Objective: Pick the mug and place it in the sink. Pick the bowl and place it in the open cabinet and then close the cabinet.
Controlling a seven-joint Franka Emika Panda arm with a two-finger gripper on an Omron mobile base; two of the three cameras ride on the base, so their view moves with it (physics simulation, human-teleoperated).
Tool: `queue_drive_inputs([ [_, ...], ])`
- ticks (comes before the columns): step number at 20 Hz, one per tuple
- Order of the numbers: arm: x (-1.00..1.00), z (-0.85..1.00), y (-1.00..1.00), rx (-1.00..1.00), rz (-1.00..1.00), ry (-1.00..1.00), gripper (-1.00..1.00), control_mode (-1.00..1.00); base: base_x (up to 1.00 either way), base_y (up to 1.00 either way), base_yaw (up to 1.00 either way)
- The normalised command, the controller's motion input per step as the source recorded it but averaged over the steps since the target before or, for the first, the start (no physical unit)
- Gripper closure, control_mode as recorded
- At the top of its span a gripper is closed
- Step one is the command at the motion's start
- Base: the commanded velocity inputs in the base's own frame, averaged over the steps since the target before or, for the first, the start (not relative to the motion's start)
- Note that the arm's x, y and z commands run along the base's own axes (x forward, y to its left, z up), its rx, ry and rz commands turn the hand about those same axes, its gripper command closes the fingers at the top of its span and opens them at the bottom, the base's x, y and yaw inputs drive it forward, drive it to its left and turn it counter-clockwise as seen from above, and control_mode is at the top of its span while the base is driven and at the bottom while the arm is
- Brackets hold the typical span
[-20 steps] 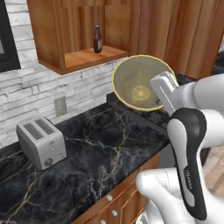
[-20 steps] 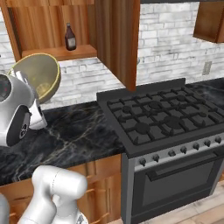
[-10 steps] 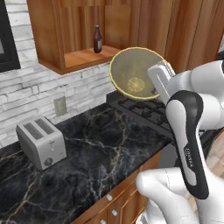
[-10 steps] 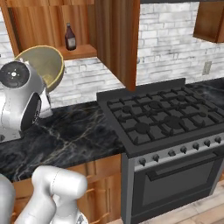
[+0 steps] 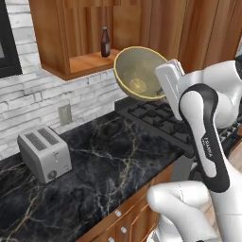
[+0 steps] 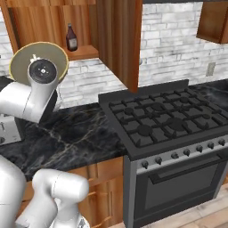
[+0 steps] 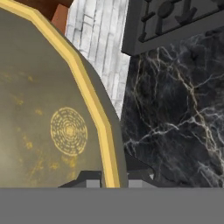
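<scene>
So I've got the bowl (image 5: 139,72) up in the air, my gripper (image 7: 114,177) clamped on its rim, one finger inside the olive interior and one outside the yellow edge, which you can see pretty clearly in the hand view. The bowl is tipped on its side, its opening facing out toward the left base camera, with the little round pattern at the bottom of it in plain sight. Using the cabinet (image 5: 71,42) as my landmark: the bowl hangs just in front of and a bit below the open cabinet's shelf, off toward its stove side, not touching the wood as far as I can tell. Inside the cabinet there's a dark bottle (image 5: 105,42) standing upright on the shelf, near the back. The cabinet door (image 6: 119,42) is swung open and sticks out toward the camera in the right base view, on the stove side of the cabinet opening. Below the cabinet runs the black marble tabletop (image 5: 99,165), and a silver toaster (image 5: 44,153) sits on it down and away from the cabinet, on the side opposite the stove, near a wall outlet (image 5: 64,115) in the white brick. The stove (image 6: 162,122) with its black grates is below the cabinet door, just beside the tabletop. From the right base view the bowl's rim peeks out behind my arm's wrist joint, level with the cabinet shelf.
</scene>
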Motion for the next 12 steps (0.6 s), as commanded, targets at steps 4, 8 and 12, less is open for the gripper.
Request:
queue_drive_inputs([
  [4, 0.39, 0.03, 0.16, 0.01, 0.0, 0.02, 1.0, -1.0, 0.0, 0.0, 0.0],
  [8, 0.25, 0.0, 0.14, 0.0, 0.0, 0.02, 1.0, -1.0, 0.0, 0.0, 0.0],
  [12, 0.23, 0.01, 0.14, 0.0, -0.01, 0.0, 1.0, -1.0, 0.0, 0.0, 0.0],
])
